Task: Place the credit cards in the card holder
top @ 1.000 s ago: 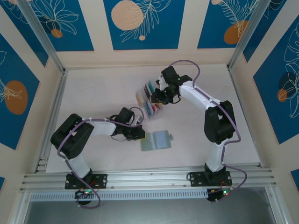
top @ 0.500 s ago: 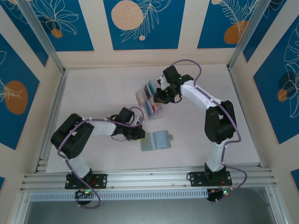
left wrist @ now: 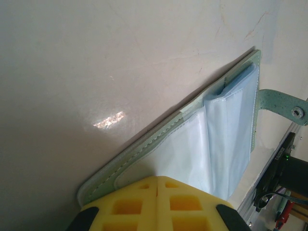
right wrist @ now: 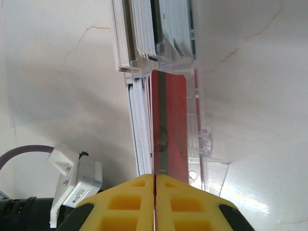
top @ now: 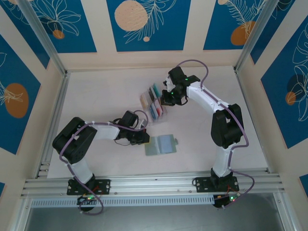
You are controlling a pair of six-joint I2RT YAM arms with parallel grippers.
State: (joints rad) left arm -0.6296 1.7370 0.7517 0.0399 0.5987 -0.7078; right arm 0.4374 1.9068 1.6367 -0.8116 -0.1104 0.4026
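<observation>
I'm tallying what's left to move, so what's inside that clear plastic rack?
Cards stand on edge in the clear rack, packed in rows. The right gripper is shut on a red card among them. Their faces and count are hidden, since they overlap.

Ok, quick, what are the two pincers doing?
Left pincer: closed on the card holder.
Right pincer: closed on a red card.

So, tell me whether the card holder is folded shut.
No, the card holder lies spread open on the table, its pale blue inside facing up.
</observation>
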